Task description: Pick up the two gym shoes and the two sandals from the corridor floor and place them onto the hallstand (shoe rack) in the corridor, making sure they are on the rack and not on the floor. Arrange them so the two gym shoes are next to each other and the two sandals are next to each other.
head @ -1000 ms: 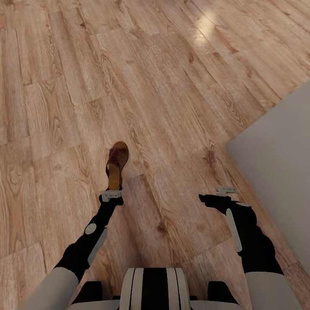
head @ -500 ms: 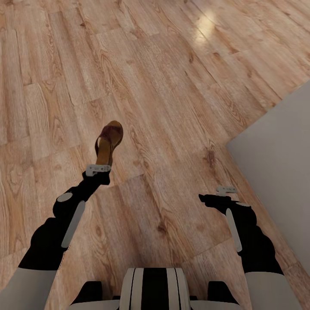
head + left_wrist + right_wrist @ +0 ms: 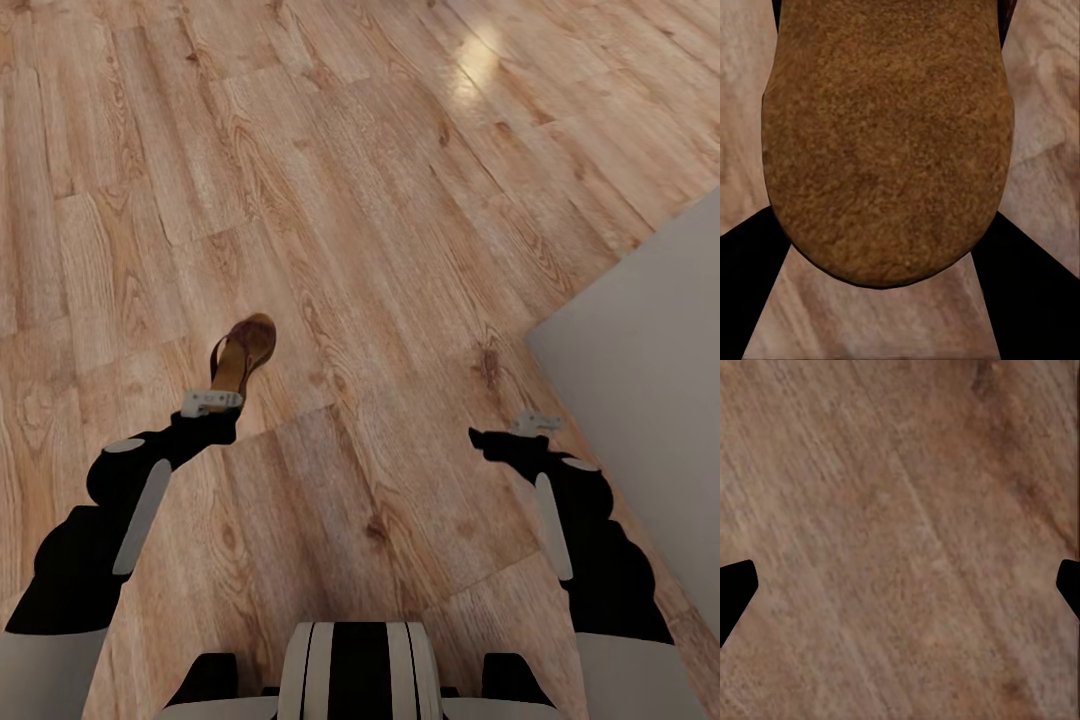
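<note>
The left gripper, left of centre in the head view, is clenched on the heel end of one sandal, holding it clear of the floor. The sandal's long axis runs away from the fingers toward the upper right of the frame, toe leading. The right gripper, at lower right, holds nothing, fingers spread apart. A grey wall panel occupies the right edge. The rack is out of frame, so carrying the sandal there is judged the next step.

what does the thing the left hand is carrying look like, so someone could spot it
On the wood plank floor, follow the robot's left arm to the left hand. Sticking out beyond it is a sandal: dark brown strap, tan footbed, the one shoe here.
</note>
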Controlling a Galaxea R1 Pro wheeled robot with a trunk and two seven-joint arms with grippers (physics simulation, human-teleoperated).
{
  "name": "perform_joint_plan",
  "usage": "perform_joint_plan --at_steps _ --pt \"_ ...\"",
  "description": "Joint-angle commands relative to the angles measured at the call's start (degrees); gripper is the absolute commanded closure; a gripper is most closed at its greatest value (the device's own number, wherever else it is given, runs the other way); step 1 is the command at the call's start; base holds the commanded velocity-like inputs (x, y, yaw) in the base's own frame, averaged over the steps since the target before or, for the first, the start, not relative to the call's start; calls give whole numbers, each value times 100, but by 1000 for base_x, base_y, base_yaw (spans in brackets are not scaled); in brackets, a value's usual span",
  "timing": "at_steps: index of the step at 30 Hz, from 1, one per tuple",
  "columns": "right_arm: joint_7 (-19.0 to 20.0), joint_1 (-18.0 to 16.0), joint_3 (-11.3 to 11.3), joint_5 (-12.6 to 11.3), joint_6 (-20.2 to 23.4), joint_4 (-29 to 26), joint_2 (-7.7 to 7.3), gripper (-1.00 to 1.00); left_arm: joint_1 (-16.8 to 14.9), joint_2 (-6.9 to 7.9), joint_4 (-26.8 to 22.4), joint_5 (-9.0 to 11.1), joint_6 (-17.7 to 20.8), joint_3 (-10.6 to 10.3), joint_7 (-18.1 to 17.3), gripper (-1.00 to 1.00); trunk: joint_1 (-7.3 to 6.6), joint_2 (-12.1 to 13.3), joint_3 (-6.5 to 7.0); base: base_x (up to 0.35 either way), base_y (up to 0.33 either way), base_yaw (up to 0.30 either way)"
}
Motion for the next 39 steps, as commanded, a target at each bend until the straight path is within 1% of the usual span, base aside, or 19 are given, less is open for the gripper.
perform_joint_plan --at_steps 1,8,13,17,18,20,22,27,36,38,39 --pt "35 -2 -8 8 32 -30 2 -100 7 0 2 14 32 5 -8 100 -1 -1 -3 0 0 0" --pt "56 -2 16 0 27 -69 13 -100 30 -28 215 27 47 15 -9 100 -1 -1 -3 0 0 0" --pt "61 -2 26 -32 0 -71 29 -100 38 -39 627 41 45 10 -14 100 -1 -1 -3 0 0 0" --pt "61 -2 27 -45 -5 -71 31 -100 40 -55 756 45 36 8 -17 100 -1 -1 -3 0 0 0" --pt "61 -2 36 -51 -6 -71 31 -100 40 -89 902 51 28 8 -20 100 -1 -1 -3 0 0 0" --pt "61 -2 61 -52 -8 -71 32 -100 42 -119 1011 49 22 5 -23 100 -1 -1 -3 0 0 0" --pt "61 -2 93 -52 -12 -71 32 -100 41 -221 1160 44 17 2 -26 100 -1 -1 -3 0 0 0" --pt "61 -2 103 -52 -15 -71 32 -100 40 -280 1182 44 13 -1 -26 100 -1 -1 -3 0 0 0" --pt "61 -2 121 -52 -15 -71 32 -100 40 -302 1203 44 -5 -9 -30 100 -1 -1 2 0 0 0" --pt "61 -2 155 -52 -15 -71 32 -100 40 -303 1203 44 -27 -9 -30 100 -1 -1 9 0 0 0" --pt "53 -2 274 -49 -15 -71 32 -100 40 -304 1204 48 -57 -10 -29 100 -1 -1 15 0 0 0"
